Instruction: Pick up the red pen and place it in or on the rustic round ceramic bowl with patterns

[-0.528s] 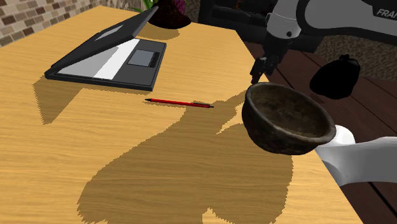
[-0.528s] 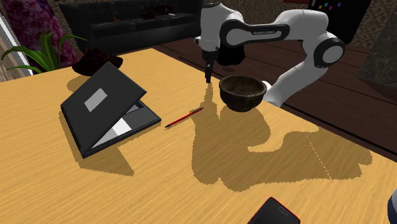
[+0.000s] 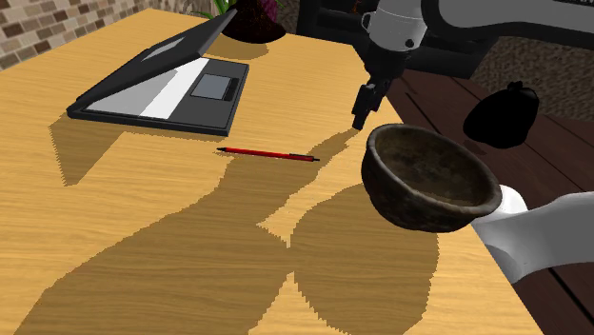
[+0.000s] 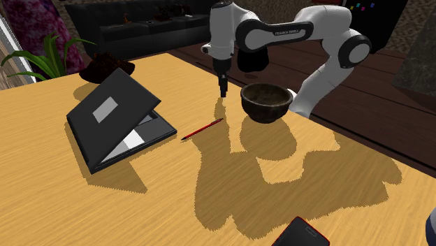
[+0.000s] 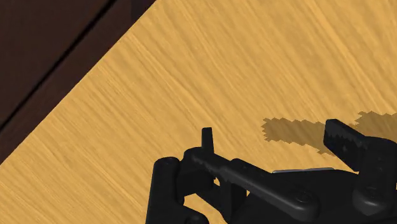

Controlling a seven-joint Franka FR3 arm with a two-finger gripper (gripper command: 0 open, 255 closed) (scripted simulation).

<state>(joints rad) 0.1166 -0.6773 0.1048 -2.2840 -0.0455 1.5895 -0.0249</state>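
A thin red pen (image 3: 268, 153) with dark ends lies flat on the wooden table (image 3: 143, 219), between the laptop and the bowl; it also lies there in the second exterior view (image 4: 202, 129). The dark brown round bowl (image 3: 428, 176) stands near the table's edge (image 4: 266, 101). My black gripper (image 3: 360, 119) hangs above the table just beyond the pen's bowl-side end, beside the bowl's rim (image 4: 223, 91). In the wrist view the gripper (image 5: 275, 137) is open over bare wood, its fingers (image 5: 207, 137) apart with nothing between them.
A half-open black laptop (image 3: 162, 90) sits past the pen (image 4: 115, 119). A dark plant pot (image 3: 252, 19) stands at the table's far corner. A phone (image 4: 300, 234) lies at the near edge in the second exterior view. Dark floor (image 5: 38, 57) lies beyond the table's edge.
The gripper has moved from the bowl's rim toward the shoulder view's left, closer to the pen's end. The arm's shadow shifted with it. Pen and bowl have not moved.
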